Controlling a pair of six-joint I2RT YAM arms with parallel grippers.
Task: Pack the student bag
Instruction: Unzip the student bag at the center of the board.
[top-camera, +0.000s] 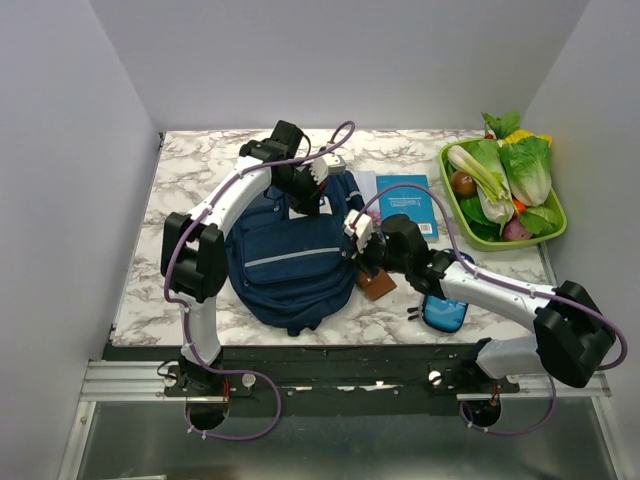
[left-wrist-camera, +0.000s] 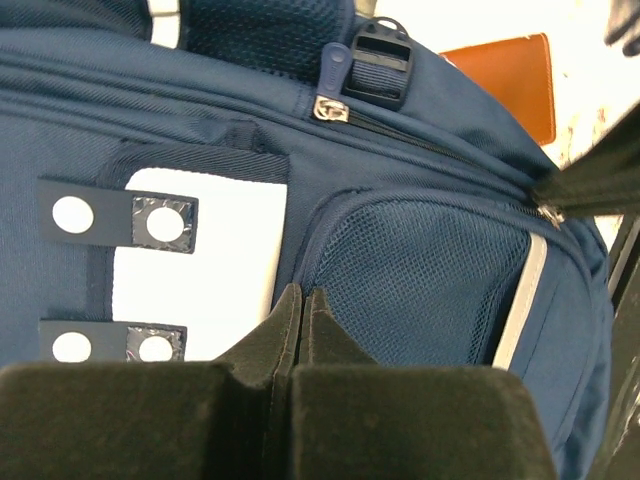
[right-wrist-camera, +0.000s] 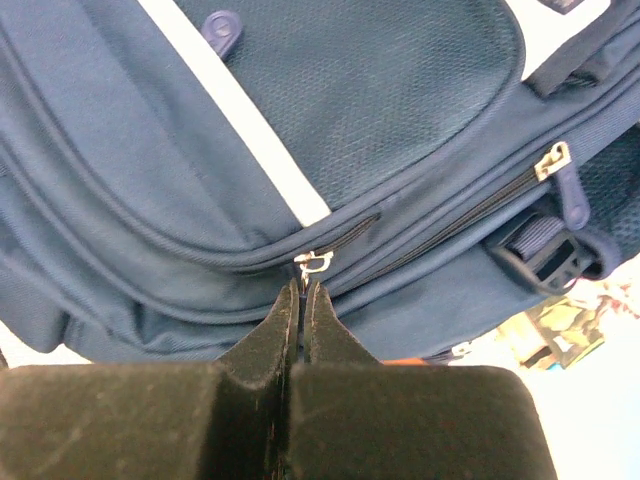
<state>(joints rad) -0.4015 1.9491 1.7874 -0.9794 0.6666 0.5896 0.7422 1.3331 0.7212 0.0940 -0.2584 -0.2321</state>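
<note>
As the packing stands, we judge it barely begun: every zip in view is closed and nothing shows inside.

- Worktop (top-camera: 190, 170), marbled: carries all below.
- Student bag (top-camera: 290, 265), navy: lies flat left of centre, between the two arms.
- Tray (top-camera: 530, 241), green, far right corner: holds leafy greens and other vegetables.
- Book (top-camera: 410, 200), blue: flat, just right of the bag, unpacked.
- Pencil case (top-camera: 445, 312), blue: near edge, by the right arm, unpacked.
- Brown wallet-like item (top-camera: 378, 286): just beside the bag's right edge, outside it.
- Left pincer (left-wrist-camera: 303, 295): closed, over the bag by its white patch (left-wrist-camera: 200, 270); we cannot tell whether it nips fabric.
- Right pincer (right-wrist-camera: 302, 288): closed on a zip pull (right-wrist-camera: 313, 262) of a front pocket.

Left to do, we reckon: open a compartment, load the loose items, zip up.
</note>
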